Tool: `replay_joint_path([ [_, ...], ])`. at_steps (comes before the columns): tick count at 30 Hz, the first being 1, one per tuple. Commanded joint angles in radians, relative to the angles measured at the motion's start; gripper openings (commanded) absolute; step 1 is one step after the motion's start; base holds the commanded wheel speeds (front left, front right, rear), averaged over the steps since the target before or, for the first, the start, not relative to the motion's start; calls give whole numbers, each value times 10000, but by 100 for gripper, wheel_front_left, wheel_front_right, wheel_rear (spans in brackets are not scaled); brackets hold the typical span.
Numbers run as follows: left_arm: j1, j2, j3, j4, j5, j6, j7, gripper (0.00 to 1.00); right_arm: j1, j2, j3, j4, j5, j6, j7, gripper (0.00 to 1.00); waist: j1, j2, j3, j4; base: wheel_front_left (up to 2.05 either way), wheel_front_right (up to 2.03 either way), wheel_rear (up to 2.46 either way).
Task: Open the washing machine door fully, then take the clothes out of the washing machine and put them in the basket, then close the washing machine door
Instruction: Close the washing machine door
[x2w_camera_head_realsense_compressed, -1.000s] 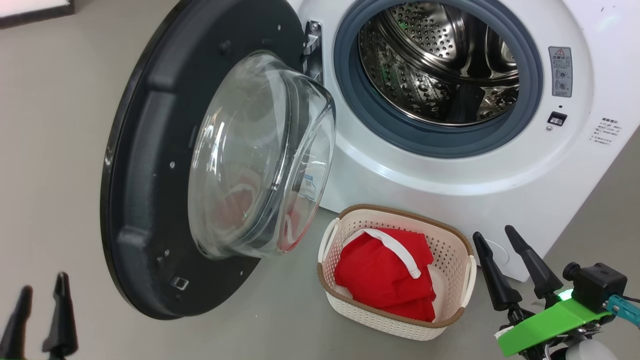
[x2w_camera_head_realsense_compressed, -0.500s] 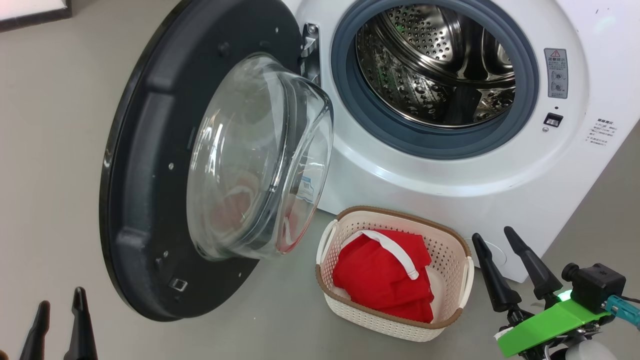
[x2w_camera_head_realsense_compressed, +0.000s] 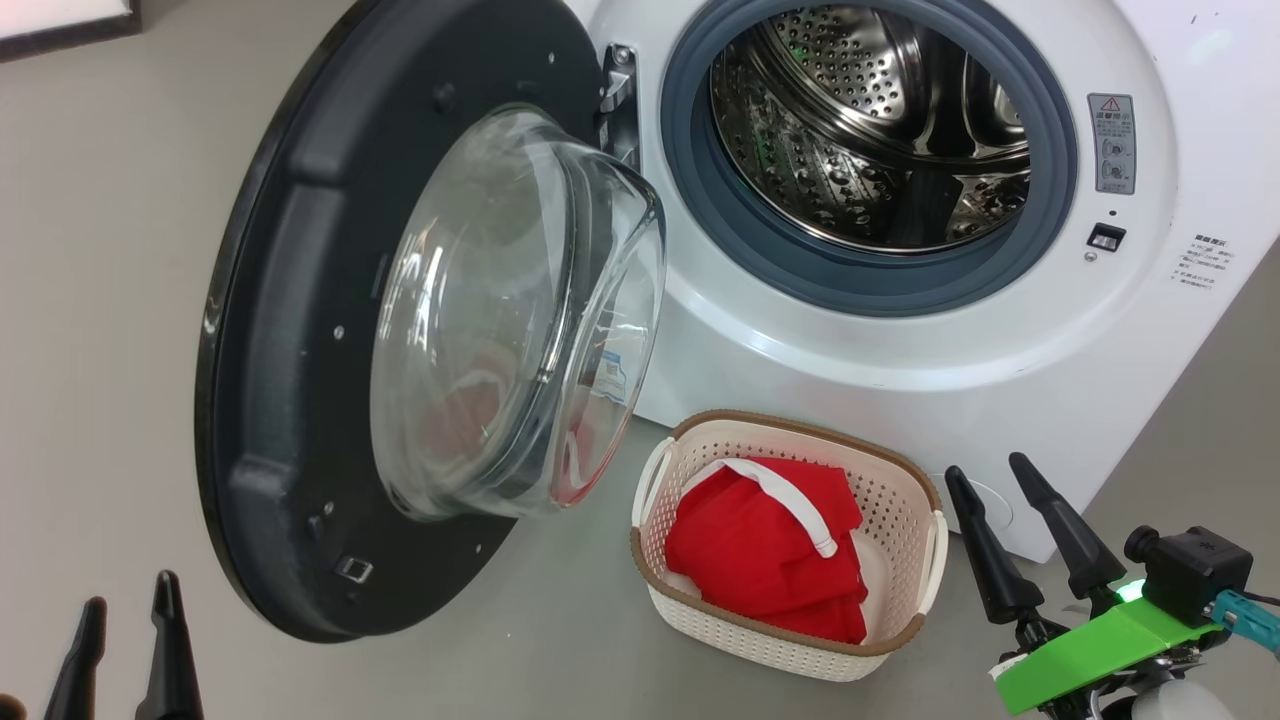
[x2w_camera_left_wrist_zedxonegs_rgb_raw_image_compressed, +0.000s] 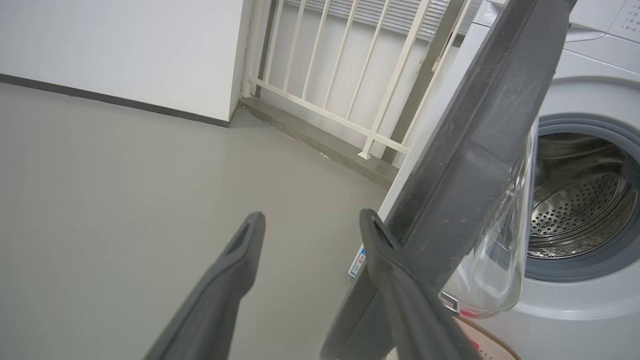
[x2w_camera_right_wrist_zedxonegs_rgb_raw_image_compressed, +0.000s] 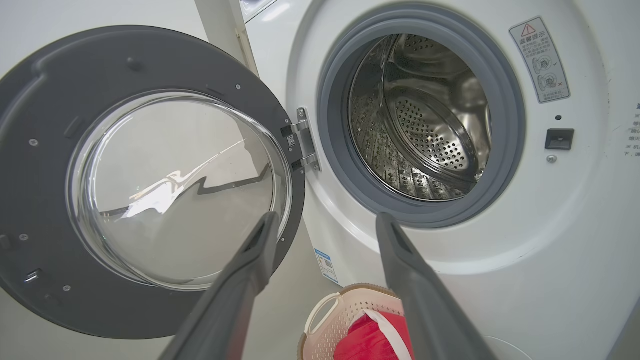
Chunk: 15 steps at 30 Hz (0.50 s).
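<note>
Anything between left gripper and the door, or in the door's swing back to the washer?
Nothing between the left gripper and the washing machine door. The basket sits near its closing arc; clearance cannot be judged.

Left gripper (x2w_camera_left_wrist_zedxonegs_rgb_raw_image_compressed: 312, 216) fingers (x2w_camera_left_wrist_zedxonegs_rgb_raw_image_compressed: 232, 265) spread over floor (x2w_camera_left_wrist_zedxonegs_rgb_raw_image_compressed: 125, 200); washing machine door (x2w_camera_left_wrist_zedxonegs_rgb_raw_image_compressed: 480, 150) edge-on beside one finger; drum (x2w_camera_left_wrist_zedxonegs_rgb_raw_image_compressed: 575, 215) beyond.

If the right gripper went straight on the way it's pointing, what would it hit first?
Most likely the right gripper meets the washing machine on its white front, between the door hinge and the rubber seal. Nothing stands between, though depth is hard to judge.
</note>
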Motion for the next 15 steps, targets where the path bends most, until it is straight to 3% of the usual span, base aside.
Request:
replay_joint_path([
  [1, -232, 227, 321, -282, 76, 108, -77, 100, -82, -112, 187, -256, -97, 16, -49, 100, 0, 0, -1, -1, 0, 0, 0],
  [15, -183, 282, 242, -523, 100, 250, -26, 100, -88, -146, 239, -237, -116, 16, -49, 100, 0, 0, -14, -44, 0, 0, 0],
])
